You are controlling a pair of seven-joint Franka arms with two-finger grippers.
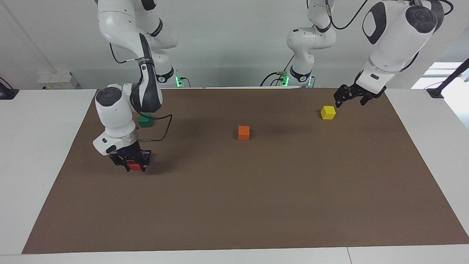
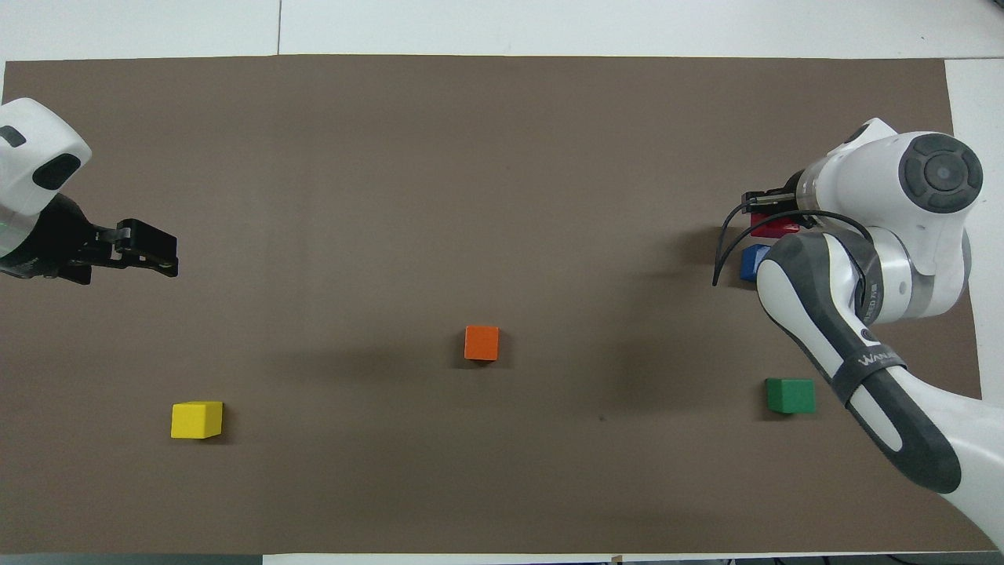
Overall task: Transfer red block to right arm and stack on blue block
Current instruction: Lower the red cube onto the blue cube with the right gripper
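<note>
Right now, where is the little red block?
The red block is held in the right gripper, in the air at the right arm's end of the brown mat, over the blue block.

White table (image 1: pixel 36 146) is carrying a brown mat (image 1: pixel 256 190). Orange block (image 1: pixel 243 132) is sitting mid-mat. From it, yellow block (image 1: pixel 328 112) is lying toward the left arm's end; green block (image 1: pixel 145 120) and blue block (image 2: pixel 753 261) toward the right arm's end.
</note>
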